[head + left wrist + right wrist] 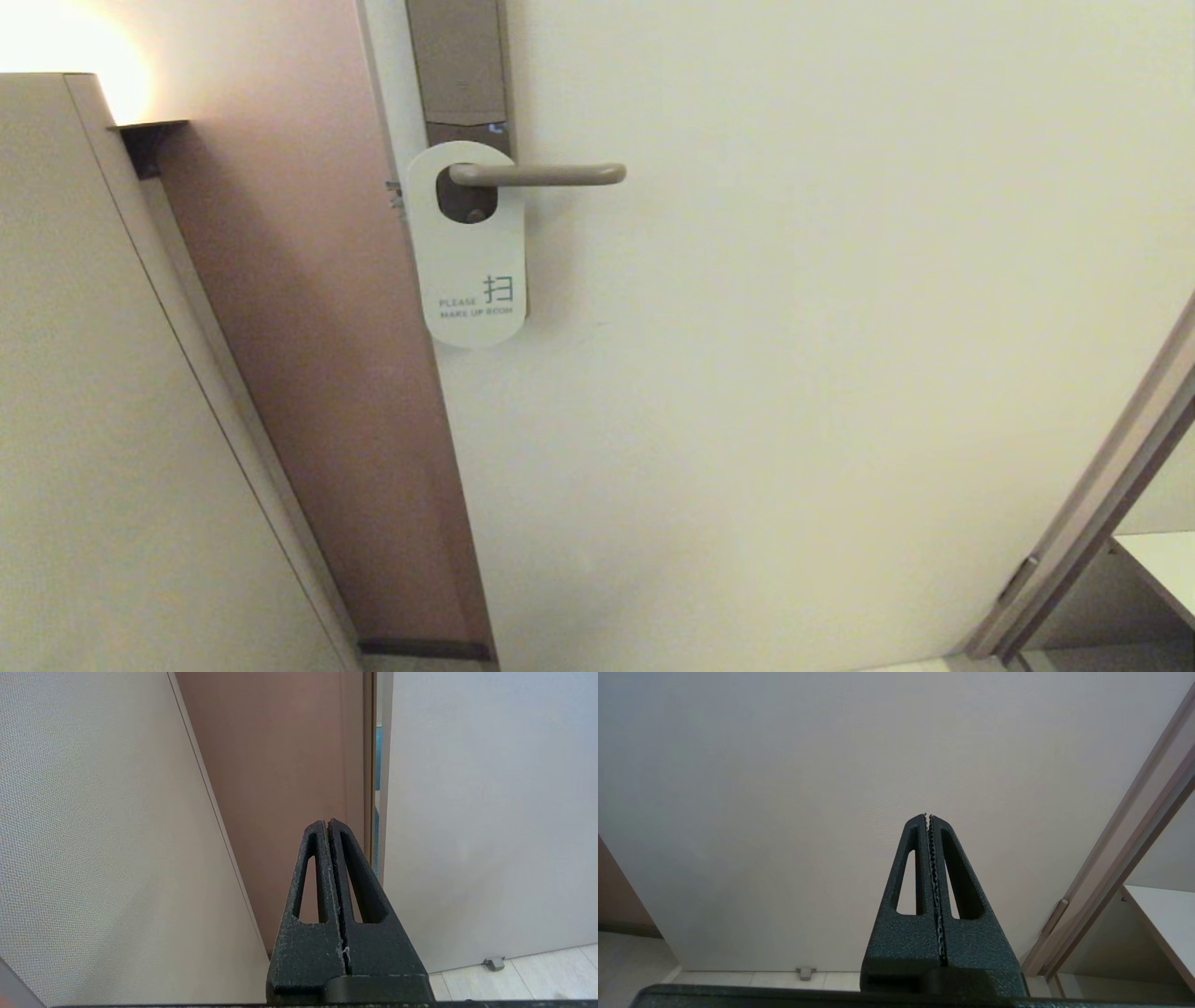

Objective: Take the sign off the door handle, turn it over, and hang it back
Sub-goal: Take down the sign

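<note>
We see the sign (471,271) hanging white-face-out on the handle (546,174), our left gripper (328,822) and right gripper (928,816) both pressed together, empty.

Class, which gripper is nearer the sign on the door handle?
Probably left. The left gripper faces the door's latch-side gap below the sign; the right gripper faces bare door further right. Both hang low.

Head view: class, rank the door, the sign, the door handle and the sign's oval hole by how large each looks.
1. door
2. sign
3. door handle
4. oval hole

The handle looks slightly longer than the sign is wide, but it is slim and covers far less area.
</note>
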